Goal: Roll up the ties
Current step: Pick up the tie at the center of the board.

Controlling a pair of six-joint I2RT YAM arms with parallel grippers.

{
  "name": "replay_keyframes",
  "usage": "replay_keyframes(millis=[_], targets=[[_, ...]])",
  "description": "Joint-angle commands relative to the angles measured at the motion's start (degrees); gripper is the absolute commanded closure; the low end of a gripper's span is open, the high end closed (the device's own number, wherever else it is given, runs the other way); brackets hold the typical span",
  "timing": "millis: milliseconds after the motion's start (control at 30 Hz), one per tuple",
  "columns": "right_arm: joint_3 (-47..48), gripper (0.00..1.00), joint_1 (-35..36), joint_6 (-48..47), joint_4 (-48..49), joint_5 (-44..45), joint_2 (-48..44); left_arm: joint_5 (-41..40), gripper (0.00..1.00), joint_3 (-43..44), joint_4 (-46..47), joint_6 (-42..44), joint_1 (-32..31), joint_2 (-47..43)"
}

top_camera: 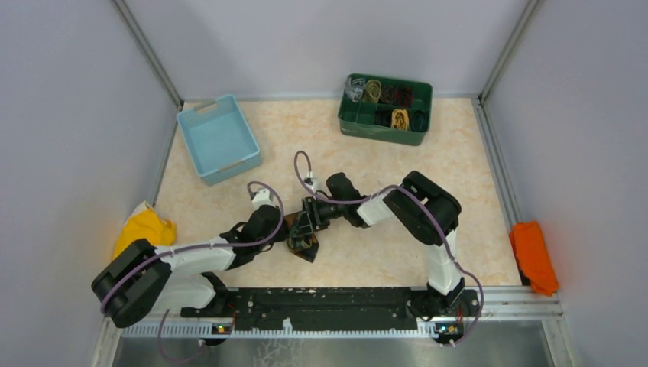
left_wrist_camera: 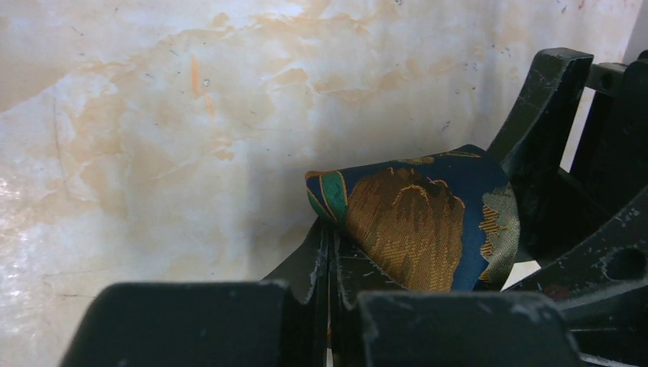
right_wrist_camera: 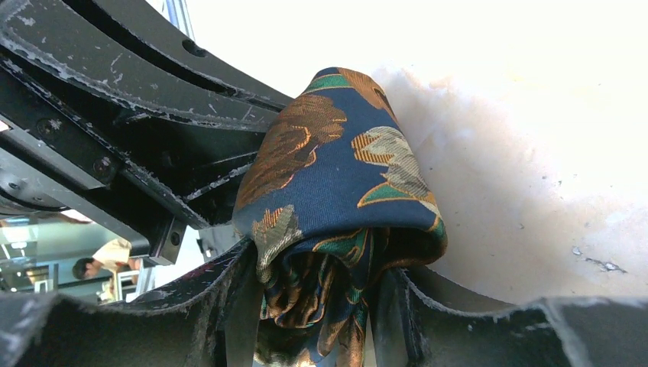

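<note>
Left gripper [left_wrist_camera: 328,245]: jaws pressed together on an edge of the dark patterned tie [left_wrist_camera: 413,222], likely anchoring it. It sits part-rolled, middle of the table [top_camera: 458,168], between both grippers. Right gripper [right_wrist_camera: 317,306] pinches the roll from both sides, probably keeping the coil tight.

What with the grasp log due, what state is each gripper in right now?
Left gripper: shut on the dark blue patterned fabric necktie.
Right gripper: part open around the same necktie's rolled end.
</note>
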Motion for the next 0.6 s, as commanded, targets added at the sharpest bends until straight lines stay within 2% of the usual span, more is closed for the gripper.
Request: replay_keyframes(millis=[0, 333, 567], targets=[[0.6, 0.53, 0.6, 1.7, 8.9, 0.2, 0.5, 11.5, 1.00, -1.6, 9.7, -0.5, -0.9, 1.0], [-0.8, 0.57, 0.6, 5.2, 14.4, -2.0, 2.6, 18.2, 1.00, -0.2, 17.2, 0.0, -0.8, 6.7], [-1.2, 0.74, 0.7, 7.0, 16.6, -4.1, 2.1, 22.7, 1.00, 1.3, 18.5, 1.2, -0.8, 10.8]])
